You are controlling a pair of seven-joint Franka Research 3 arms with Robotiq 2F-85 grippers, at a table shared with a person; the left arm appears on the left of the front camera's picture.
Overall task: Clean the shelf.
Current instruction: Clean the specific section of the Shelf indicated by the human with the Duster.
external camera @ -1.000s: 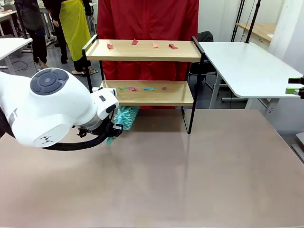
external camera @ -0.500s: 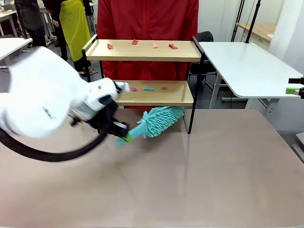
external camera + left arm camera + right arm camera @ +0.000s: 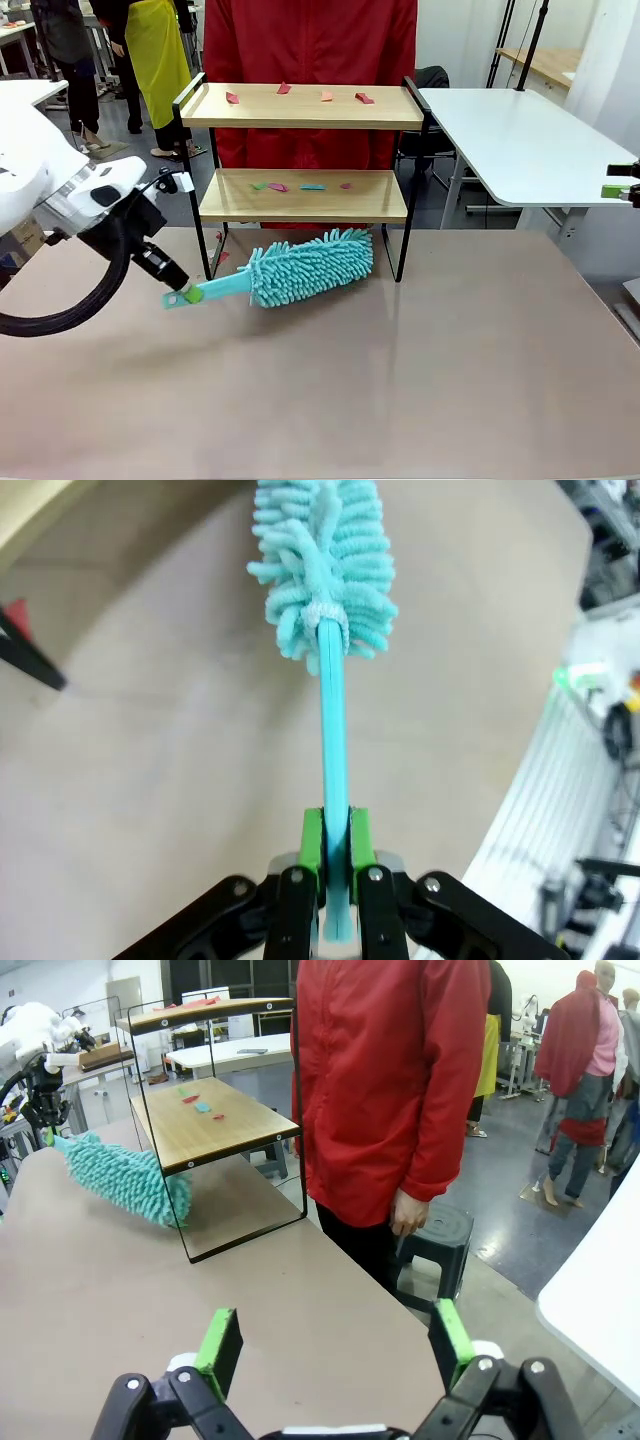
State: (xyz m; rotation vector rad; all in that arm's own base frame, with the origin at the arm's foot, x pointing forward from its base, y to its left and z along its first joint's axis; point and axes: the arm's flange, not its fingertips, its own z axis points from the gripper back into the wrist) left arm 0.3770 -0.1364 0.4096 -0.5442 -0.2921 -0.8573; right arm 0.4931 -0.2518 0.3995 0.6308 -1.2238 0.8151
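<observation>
Front view: shelf [image 3: 300, 108], two wooden tiers on a black frame, at the far side of the table [image 3: 420, 380], in front of a person in red [image 3: 310, 40]. Small coloured scraps [image 3: 313, 187] lie on both boards. Left gripper [image 3: 183, 295]: pads pinched on the handle of a teal fluffy duster [image 3: 305, 265], its head low beneath the bottom tier. Right wrist view: right gripper [image 3: 338, 1345], fingers spread wide, nothing between them, well apart from the shelf.

Left gripper [image 3: 183, 293] clamped on duster [image 3: 305, 267] handle, arm low, angled down; right gripper [image 3: 335, 1336] jaws wide apart.
</observation>
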